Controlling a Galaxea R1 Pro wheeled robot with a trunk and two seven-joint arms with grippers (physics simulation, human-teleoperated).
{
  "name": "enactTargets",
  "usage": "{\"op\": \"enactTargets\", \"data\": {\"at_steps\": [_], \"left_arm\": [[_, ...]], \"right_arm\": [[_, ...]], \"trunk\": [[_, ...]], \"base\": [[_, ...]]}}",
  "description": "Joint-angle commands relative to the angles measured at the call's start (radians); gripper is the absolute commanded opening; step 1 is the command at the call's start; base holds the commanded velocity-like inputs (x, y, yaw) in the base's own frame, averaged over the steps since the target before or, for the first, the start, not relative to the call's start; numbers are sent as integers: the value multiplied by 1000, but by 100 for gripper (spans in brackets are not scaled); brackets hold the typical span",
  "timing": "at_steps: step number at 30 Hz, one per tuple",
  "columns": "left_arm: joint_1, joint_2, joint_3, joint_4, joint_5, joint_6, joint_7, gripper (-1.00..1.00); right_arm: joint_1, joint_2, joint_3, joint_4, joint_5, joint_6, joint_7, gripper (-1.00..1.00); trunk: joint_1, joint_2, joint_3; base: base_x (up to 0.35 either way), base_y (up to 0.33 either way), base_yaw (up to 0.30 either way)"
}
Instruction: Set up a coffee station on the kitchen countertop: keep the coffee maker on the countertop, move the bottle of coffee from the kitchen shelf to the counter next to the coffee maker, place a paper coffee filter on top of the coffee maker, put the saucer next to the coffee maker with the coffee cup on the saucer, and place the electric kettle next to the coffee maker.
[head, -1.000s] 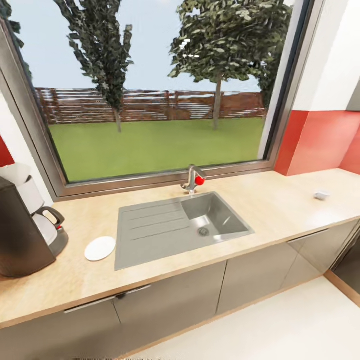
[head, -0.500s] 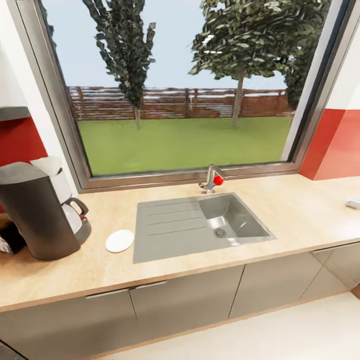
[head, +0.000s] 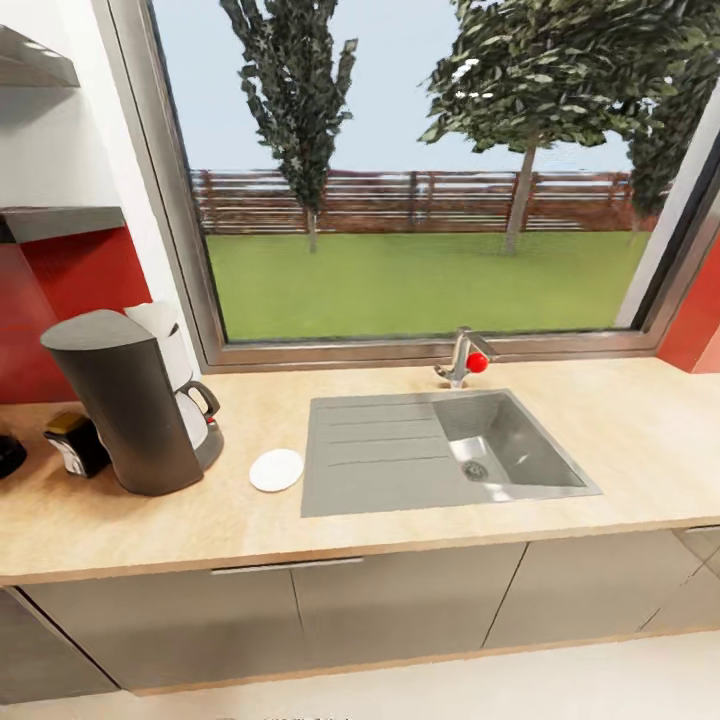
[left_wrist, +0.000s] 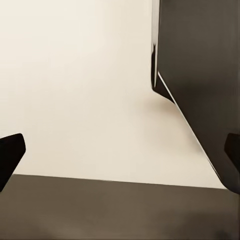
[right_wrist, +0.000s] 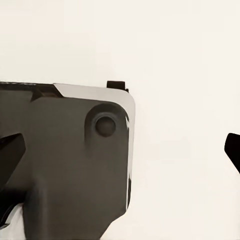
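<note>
Behind the desk (head: 620, 450) a wide window looks onto grass, trees and a wooden fence, with red wall panels at either side. At the left end of the desk stands the coffee maker (head: 125, 405), upright, with the paper coffee filter (head: 152, 316) showing white at its top behind the lid. Just left of it, near the back edge, sits the bottle of coffee (head: 72, 442), close beside the machine but not clearly touching. The saucer (head: 276, 470) lies flat between the coffee maker and the sink (head: 440, 450), near the sink's left rim. A tap (head: 464, 357) with a red knob rises at the sink's back edge. Above the left end, the kitchen shelf (head: 60, 222) juts from the wall. The left claw (left_wrist: 120, 157) has its dark fingertips (left_wrist: 10, 150) wide apart over a pale floor, holding nothing; the right claw (right_wrist: 120, 150) is likewise spread and holds nothing, above a dark part of the robot
</note>
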Motion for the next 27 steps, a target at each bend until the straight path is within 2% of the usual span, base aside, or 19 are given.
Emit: {"op": "enactTargets", "data": {"at_steps": [1,27], "left_arm": [[0,0,-8,-2,6,-1,3,100],[0,1,-9,-3,10,-3,3,100]], "right_arm": [[-1,0,-9,1,8,-3,4,100],[-1,-1,-9,-2,8,-3,2,100]], "trunk": [[1,-2,-3],[1,-2,-24]], "base": [[0,0,243],[0,0,243]]}}
